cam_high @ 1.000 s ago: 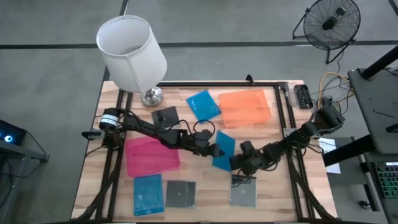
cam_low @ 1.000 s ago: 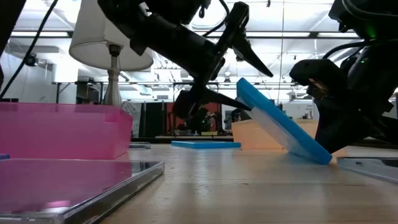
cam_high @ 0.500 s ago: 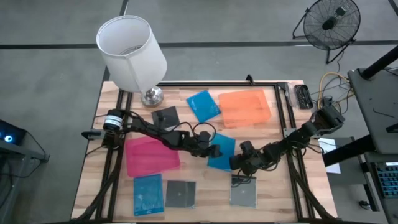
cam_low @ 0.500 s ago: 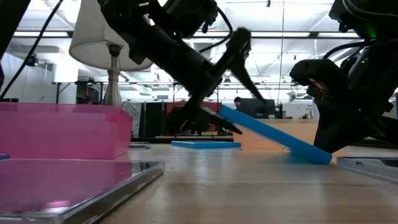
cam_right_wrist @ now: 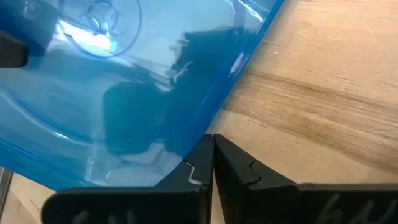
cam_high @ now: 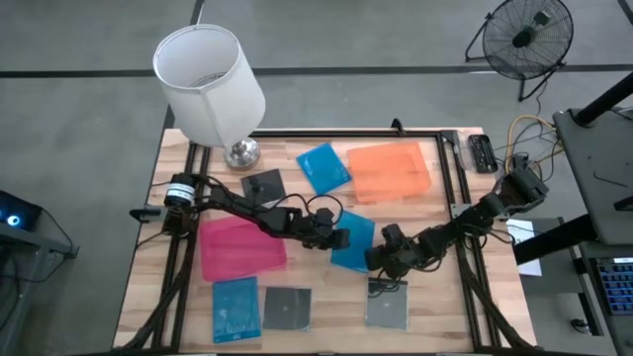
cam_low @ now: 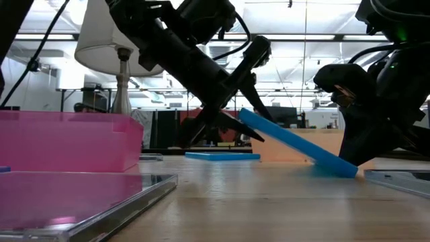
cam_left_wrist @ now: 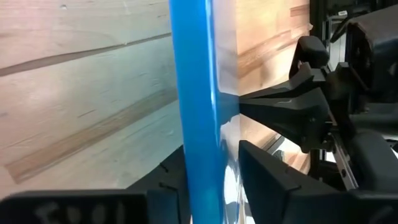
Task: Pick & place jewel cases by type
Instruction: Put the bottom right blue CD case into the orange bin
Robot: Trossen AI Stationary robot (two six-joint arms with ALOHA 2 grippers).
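Observation:
A translucent blue jewel case (cam_high: 353, 240) stands tilted at the table's middle, between my two grippers. My left gripper (cam_high: 338, 238) reaches in from the table's left and is shut on the case's raised edge (cam_low: 245, 115). My right gripper (cam_high: 380, 259), fingers shut, is at the case's low edge. Another blue case (cam_high: 323, 166) and a dark case (cam_high: 262, 185) lie flat toward the far edge. A blue case (cam_high: 234, 309) and two dark cases (cam_high: 287, 309) (cam_high: 387, 305) lie flat near the front edge. My left gripper pinches the case's raised edge (cam_left_wrist: 194, 155) between its two fingers, one on each flat face. The fingers come from the table's left, slanting down. The case sits tilted, its opposite edge (cam_low: 344, 168) on the table. My right gripper sets its shut fingertips (cam_right_wrist: 202, 158) against the case's low edge (cam_right_wrist: 214, 121), coming from the table's right, close to the tabletop. That edge rests on the wood there.
A pink tray (cam_high: 242, 247) stands left of the centre, and an orange tray (cam_high: 389, 170) stands at the far right. A lamp with a white shade (cam_high: 210, 79) stands at the far left. Black frame rails (cam_high: 457, 188) run along the table's sides.
My left gripper has shut its wide-open fingers onto the blue case's raised edge. That edge has come down from a steep tilt to a shallower one. The low edge has stayed on the table at my right gripper.

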